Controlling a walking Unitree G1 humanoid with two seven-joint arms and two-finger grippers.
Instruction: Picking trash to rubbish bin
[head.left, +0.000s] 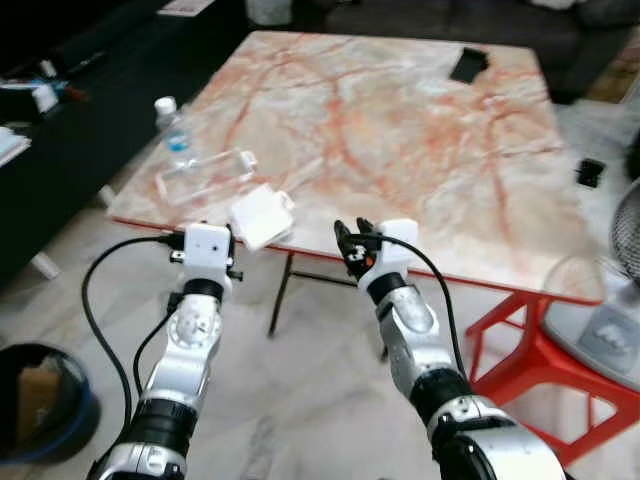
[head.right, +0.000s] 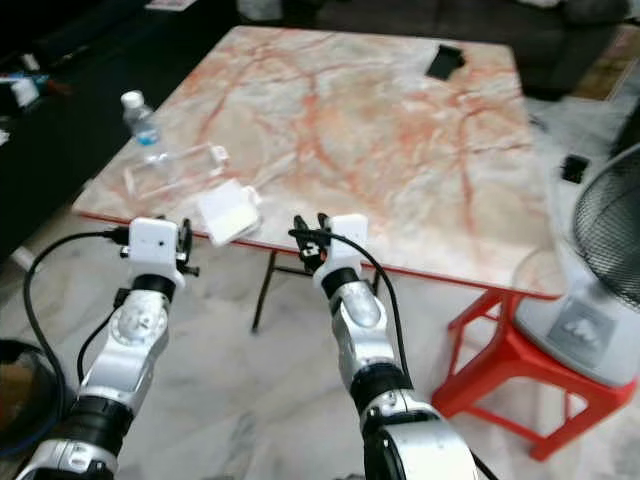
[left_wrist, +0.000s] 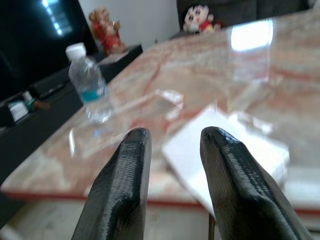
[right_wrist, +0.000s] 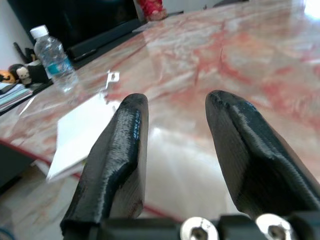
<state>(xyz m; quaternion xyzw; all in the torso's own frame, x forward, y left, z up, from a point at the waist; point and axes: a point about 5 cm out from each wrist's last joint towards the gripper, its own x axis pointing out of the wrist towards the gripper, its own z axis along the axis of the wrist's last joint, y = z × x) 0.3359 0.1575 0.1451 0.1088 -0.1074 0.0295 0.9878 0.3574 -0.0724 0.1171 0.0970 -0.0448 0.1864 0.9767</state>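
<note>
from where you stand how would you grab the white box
Probably by the corner of the white box that overhangs the table edge, coming from the robot's side with the left gripper: its open fingers already face it, and one could slip beneath.

Left tool (left_wrist: 170, 150) parted; right tool (right_wrist: 175, 120) parted; arms forward.

bottle (head.left: 172, 128) left, tabletop (head.left: 400, 130) centre open

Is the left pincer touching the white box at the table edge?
Apart. In the left wrist view the open left pincer has bare fingers with the white box lying beyond them on the table, not between them or against them.
</note>
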